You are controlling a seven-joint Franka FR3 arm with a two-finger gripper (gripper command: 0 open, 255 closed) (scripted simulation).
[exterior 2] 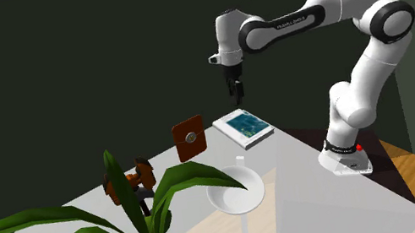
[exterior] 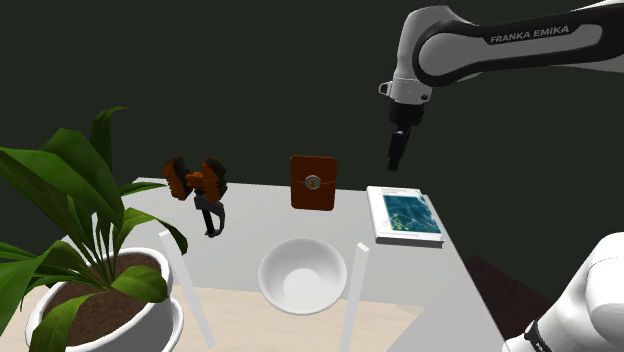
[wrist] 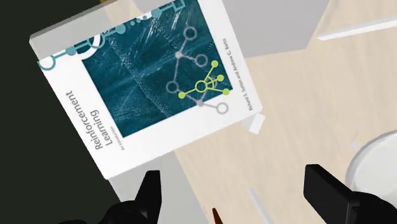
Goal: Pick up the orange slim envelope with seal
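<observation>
Shoulder view: the arm is seen reaching in from the right, its wrist turned down so that the gripper [exterior: 397, 150] is hung above the book [exterior: 405, 214]. In the wrist view the fingers [wrist: 149, 194] are spread wide, and nothing is clasped. The orange envelope [exterior: 312, 182] is stood upright near the far edge of the table [exterior: 250, 228], to the shoulder view's left of the book and well apart from the gripper.

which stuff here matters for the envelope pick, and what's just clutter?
Job:
- orange envelope, round seal, standing upright on the table
- gripper, open, up above the book

Lying about:
- book
- white bowl
- potted plant
- orange-and-black object
</observation>
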